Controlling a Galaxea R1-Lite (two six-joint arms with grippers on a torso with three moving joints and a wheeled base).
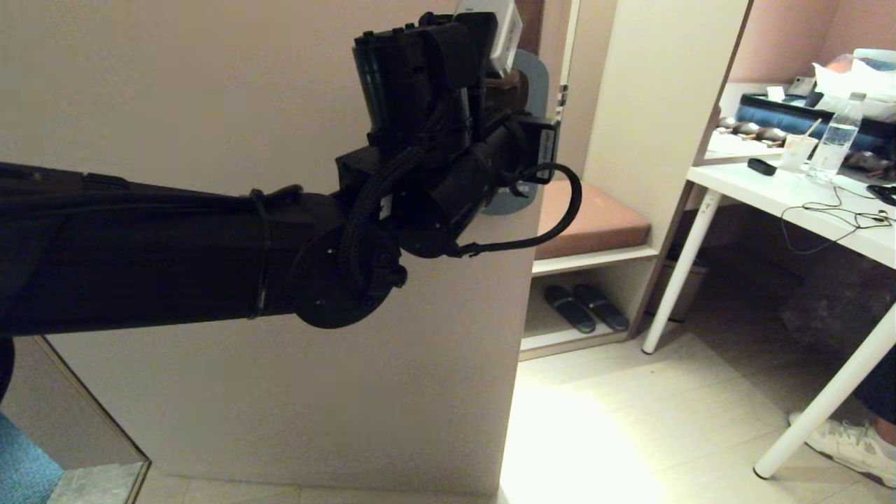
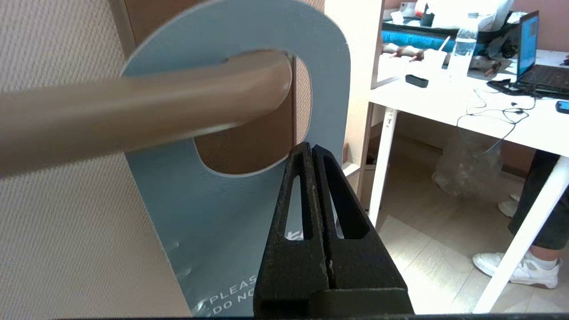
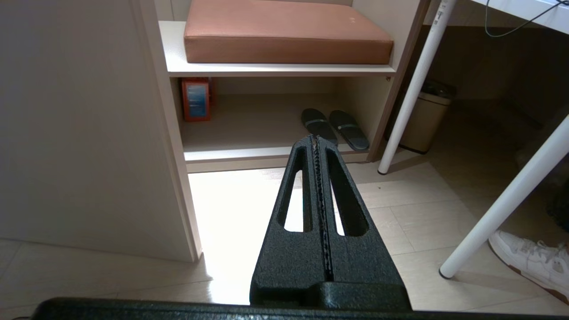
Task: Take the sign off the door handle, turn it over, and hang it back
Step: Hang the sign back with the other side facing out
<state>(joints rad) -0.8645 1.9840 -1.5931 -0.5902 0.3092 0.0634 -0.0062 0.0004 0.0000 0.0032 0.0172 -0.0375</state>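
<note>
Sign (image 2: 209, 213): hangs on door handle (image 2: 146, 106), long axis vertical, blue face out. Left end effector (image 2: 312, 149) pressed closed, empty, at hole's lower rim. Right end effector (image 3: 316, 140) closed, far.

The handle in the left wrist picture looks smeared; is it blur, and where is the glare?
Left wrist view: the handle is soft, too near the lens, while the sign reads sharper. Head view: glare whitens the floor; the left arm is near-black.

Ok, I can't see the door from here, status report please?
Left gripper shut, at the sign. Sign on door handle, blue face out. Right gripper shut, parked low. Nothing in the way.
</note>
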